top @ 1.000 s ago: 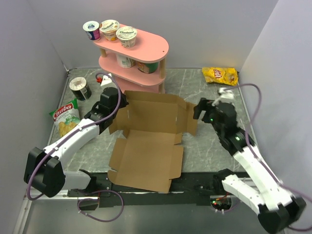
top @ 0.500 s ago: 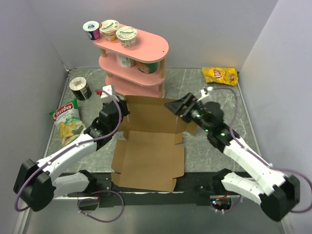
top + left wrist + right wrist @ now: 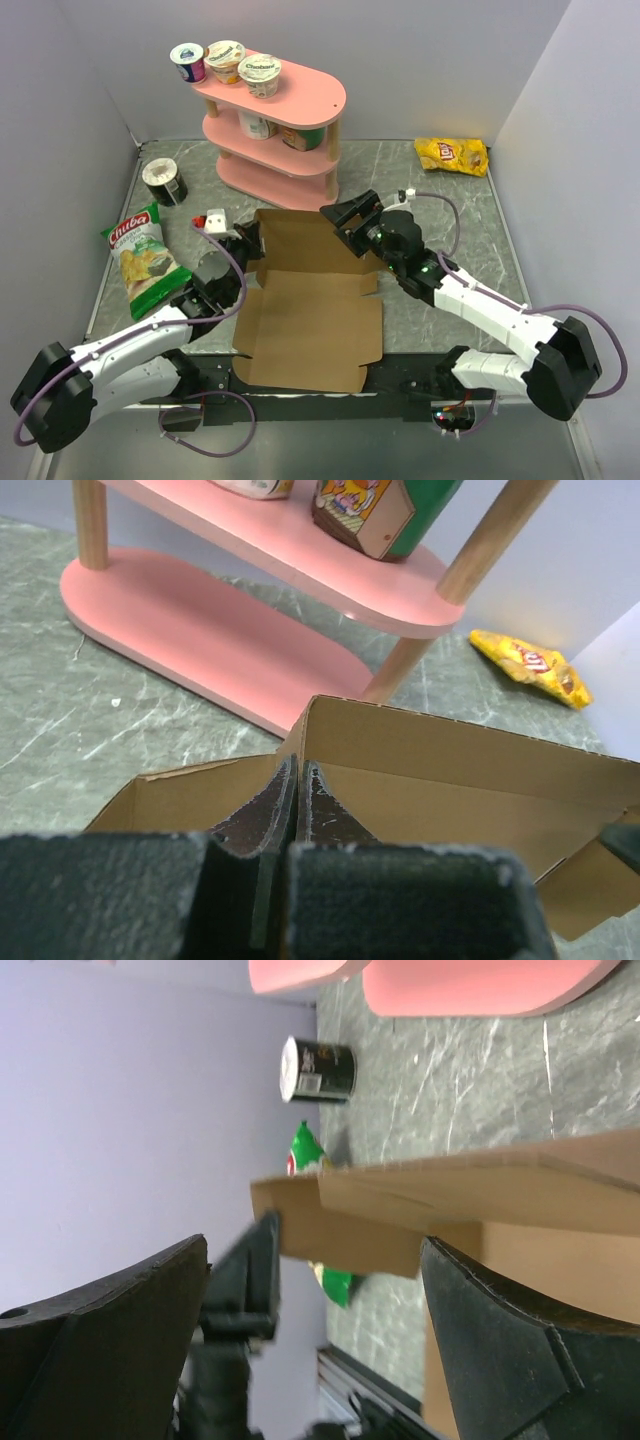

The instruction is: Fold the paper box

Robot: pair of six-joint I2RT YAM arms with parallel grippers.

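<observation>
Overhead, paper box [image 3: 310, 310] half-open, left pincer [image 3: 298, 780] clamped on its flap, right pincer [image 3: 315, 1250] apart.

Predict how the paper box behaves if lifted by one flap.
Probably light: the paper box is one thin cardboard sheet. Likely floppy at its creases; the far wall stands folded up. Pinched by the left gripper, the rest would probably sag.
</observation>
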